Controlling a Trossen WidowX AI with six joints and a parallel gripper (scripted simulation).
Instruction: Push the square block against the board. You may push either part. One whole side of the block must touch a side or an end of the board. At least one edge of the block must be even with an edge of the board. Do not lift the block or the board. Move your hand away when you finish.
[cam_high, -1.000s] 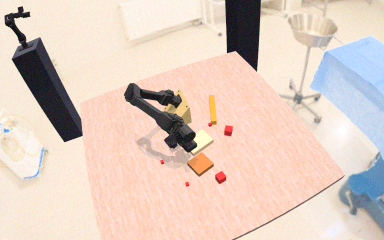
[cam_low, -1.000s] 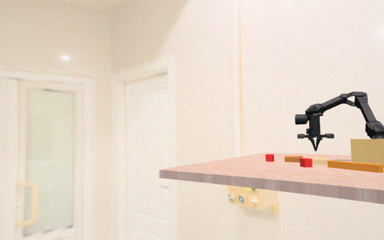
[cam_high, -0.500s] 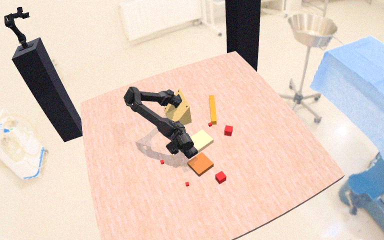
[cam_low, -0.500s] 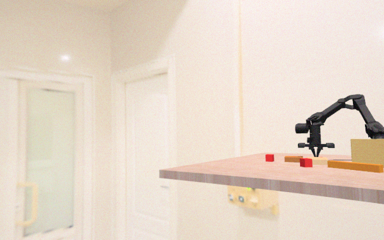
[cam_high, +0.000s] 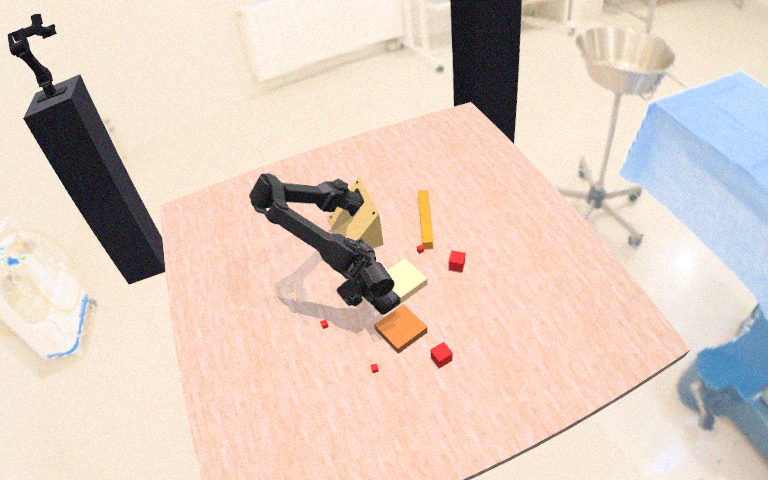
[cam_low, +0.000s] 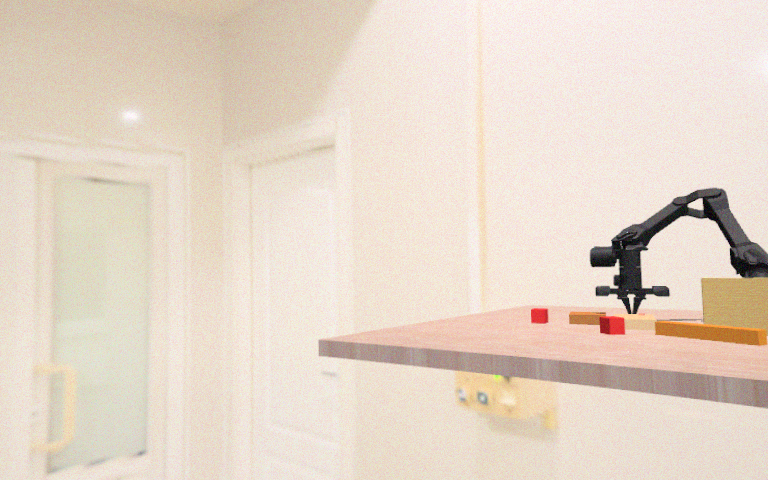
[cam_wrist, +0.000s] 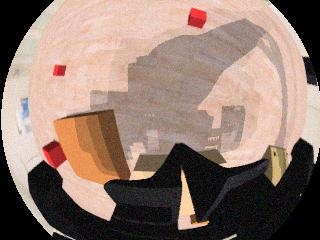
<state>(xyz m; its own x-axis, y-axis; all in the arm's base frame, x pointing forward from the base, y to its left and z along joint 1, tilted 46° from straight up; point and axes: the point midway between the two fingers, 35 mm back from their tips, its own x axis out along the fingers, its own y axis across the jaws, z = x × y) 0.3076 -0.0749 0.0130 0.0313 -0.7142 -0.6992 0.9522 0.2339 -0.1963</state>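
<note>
The orange square block (cam_high: 400, 327) (cam_low: 586, 318) (cam_wrist: 75, 145) lies flat on the table. The cream board (cam_high: 408, 279) (cam_low: 641, 322) (cam_wrist: 145, 164) lies flat beside it, with a narrow gap between them in the top view. My gripper (cam_low: 632, 313) (cam_wrist: 178, 146) is shut and empty, pointing down, its tips low by the board. In the top view my hand covers the board's left part and hides the fingertips. I cannot tell whether the tips touch the board. The arm's shadow falls partly on the block.
A large red cube (cam_high: 457, 261) (cam_low: 612, 325) is right of the board, another (cam_high: 441, 354) (cam_low: 539, 315) near the block. Several small red cubes, including one (cam_high: 323, 323) at left, lie around. An orange bar (cam_high: 425, 217) (cam_low: 710, 332) and a tan stand (cam_high: 372, 229) (cam_low: 735, 300) are farther back.
</note>
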